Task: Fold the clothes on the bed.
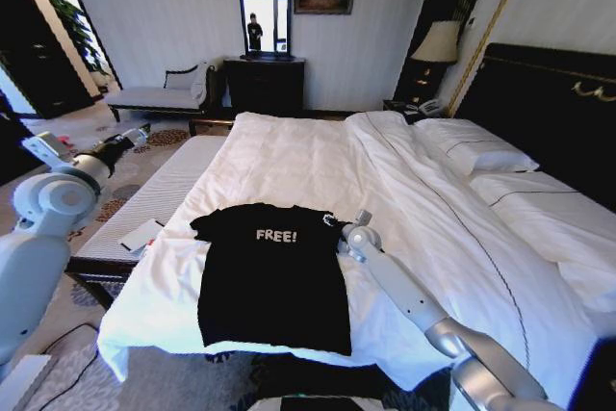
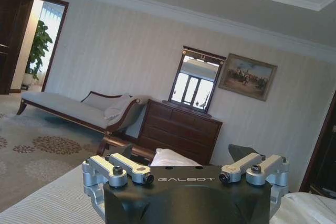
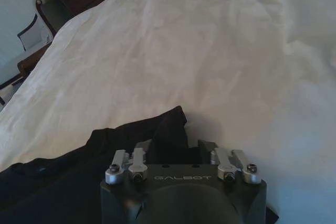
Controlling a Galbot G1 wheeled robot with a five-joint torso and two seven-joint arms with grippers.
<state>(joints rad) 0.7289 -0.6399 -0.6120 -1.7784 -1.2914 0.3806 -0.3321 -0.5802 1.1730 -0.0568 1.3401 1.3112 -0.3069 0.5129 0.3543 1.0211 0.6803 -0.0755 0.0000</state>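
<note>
The clothes are one black T-shirt (image 1: 274, 281) with white "FREE!" lettering, lying flat and face up at the near end of the bed (image 1: 289, 156). My right arm reaches in from the lower right, and my right gripper (image 1: 342, 228) is at the shirt's right sleeve. In the right wrist view the right gripper (image 3: 177, 148) is open, one finger on each side of the sleeve (image 3: 170, 127), which stands up in a small peak on the white duvet (image 3: 210, 51). My left gripper (image 1: 140, 134) is held up off the bed's left side, open and holding nothing (image 2: 184, 156).
A striped bench (image 1: 164, 194) with a white pad (image 1: 141, 235) runs along the bed's left side. Pillows (image 1: 476, 146) and the dark headboard (image 1: 549, 103) are on the right. A chaise (image 1: 159, 95), a dresser (image 1: 265, 84) and a lamp (image 1: 438, 42) stand by the far wall.
</note>
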